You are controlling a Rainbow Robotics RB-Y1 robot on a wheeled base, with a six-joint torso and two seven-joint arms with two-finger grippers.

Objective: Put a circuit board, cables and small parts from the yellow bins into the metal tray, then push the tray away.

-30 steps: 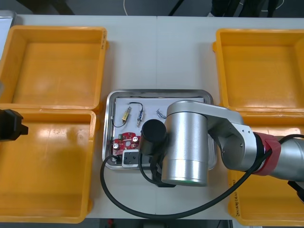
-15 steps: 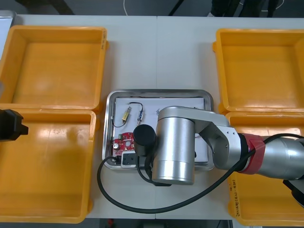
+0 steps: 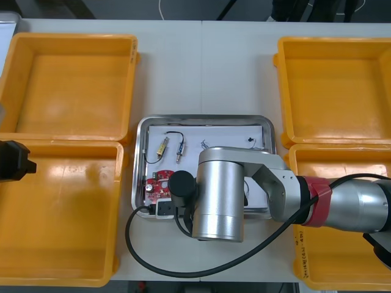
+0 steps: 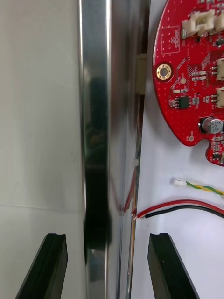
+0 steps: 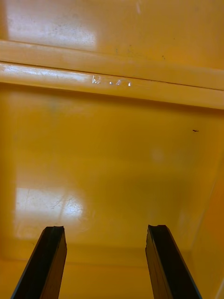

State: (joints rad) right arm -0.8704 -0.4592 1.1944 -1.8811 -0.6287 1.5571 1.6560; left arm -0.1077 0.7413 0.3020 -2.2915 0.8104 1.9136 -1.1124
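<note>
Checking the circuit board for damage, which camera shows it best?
The right wrist view: the circuit board lies close up, parts legible, past the right gripper. The front view shows a sliver beside the right arm; the left wrist view faces a yellow bin.

Lighting: bright, even, from overhead. Glare: pale patches on the yellow bin (image 5: 51,205) floor; mirror streak along the metal tray (image 4: 95,70) rim, with a dark reflection lower down. Shadows: soft, slight.
</note>
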